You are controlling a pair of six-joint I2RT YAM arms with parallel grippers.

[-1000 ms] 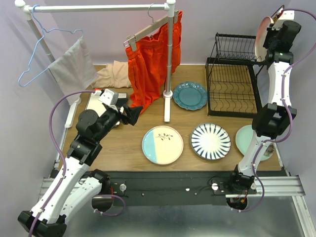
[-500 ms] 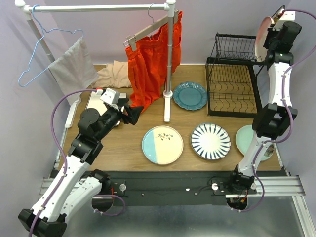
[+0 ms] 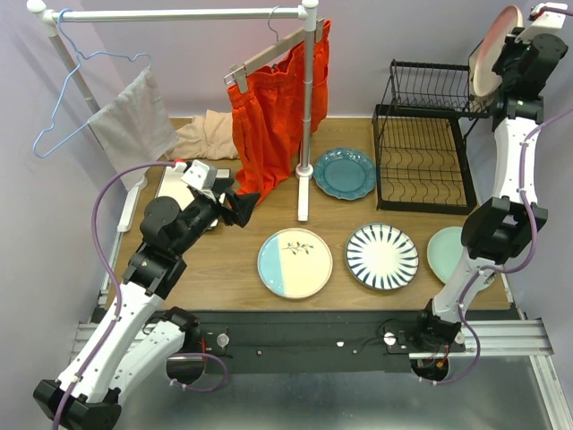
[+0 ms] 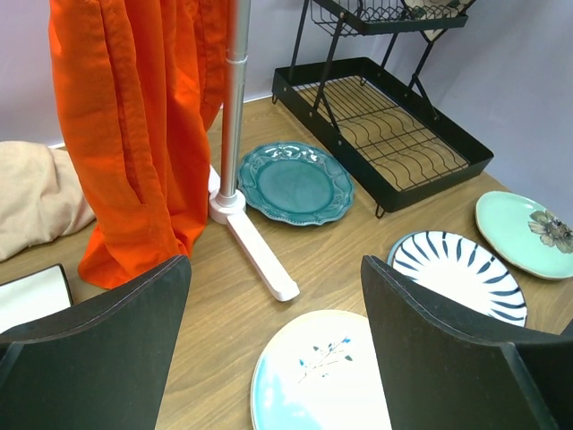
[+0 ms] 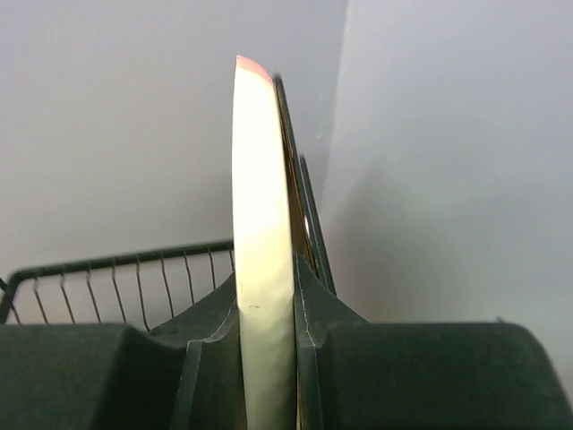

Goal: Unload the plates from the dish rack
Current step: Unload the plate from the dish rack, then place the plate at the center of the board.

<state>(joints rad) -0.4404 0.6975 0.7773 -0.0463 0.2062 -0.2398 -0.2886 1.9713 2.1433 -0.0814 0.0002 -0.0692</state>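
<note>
- Left arm is folded low, elbow bent, wrist pointing forward; its end effector gapes wide, gripping nothing.
- Right arm reaches high and far; its end effector pinches an upright plate by the rim.

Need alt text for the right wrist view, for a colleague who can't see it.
The right end effector grips a cream plate with a pink rim, seen edge-on and upright. Part of the black wire dish rack shows low on the left against a pale wall.
</note>
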